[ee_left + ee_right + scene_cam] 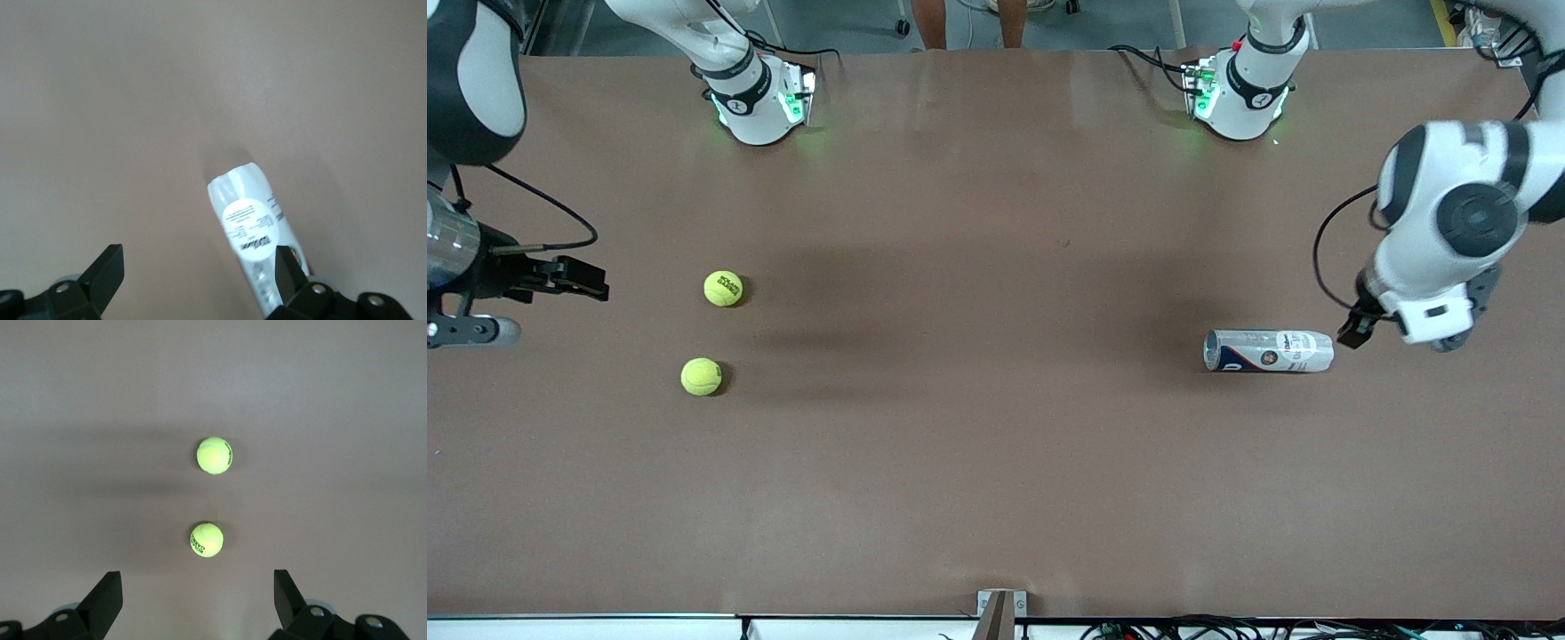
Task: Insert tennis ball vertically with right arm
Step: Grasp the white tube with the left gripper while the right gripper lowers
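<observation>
Nothing is done yet. The right gripper (591, 280) hangs open and empty at the right arm's end of the table, near two tennis balls (723, 288) (701, 376). The can (1268, 350) lies on its side; the left gripper (1356, 329), open, hovers beside it.

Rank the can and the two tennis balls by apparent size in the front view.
1. Tennis ball can, lying on its side: clearly largest.
2. The two tennis balls: they look alike, so no ranking between them.
</observation>
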### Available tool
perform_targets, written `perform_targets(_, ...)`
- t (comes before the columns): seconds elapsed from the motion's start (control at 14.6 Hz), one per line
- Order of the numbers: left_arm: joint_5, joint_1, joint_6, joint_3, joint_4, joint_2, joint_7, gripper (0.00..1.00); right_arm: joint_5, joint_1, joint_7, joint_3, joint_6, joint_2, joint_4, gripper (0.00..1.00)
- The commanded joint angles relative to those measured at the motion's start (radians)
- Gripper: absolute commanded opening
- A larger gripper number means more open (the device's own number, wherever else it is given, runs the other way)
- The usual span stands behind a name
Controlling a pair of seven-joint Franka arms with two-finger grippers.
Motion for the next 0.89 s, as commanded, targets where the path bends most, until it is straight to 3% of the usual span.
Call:
perform_targets(0.0,0.07,-0.034,0.056,-0.002,0.019,0.11,-0.248,1.0,-0.011,-0.014,-0.008,0.002,-0.011,0.053,0.005,1.0)
perform_targets(0.34,0.258,-0.082,0.119,-0.004,0.027,0.25,-0.582,1.0,-0.032,0.0,-0.011,0.0,0.0,0.164,0.005,1.0)
perform_targets(0.55,0.288,-0.102,0.136,-0.002,0.027,0.284,-0.636,1.0,-0.072,0.023,-0.008,0.002,0.004,0.192,0.007,1.0)
perform_targets(0.82,0.348,-0.119,0.154,-0.002,0.028,0.331,-0.725,1.0,-0.05,-0.008,-0.008,0.0,0.072,0.207,0.008,1.0)
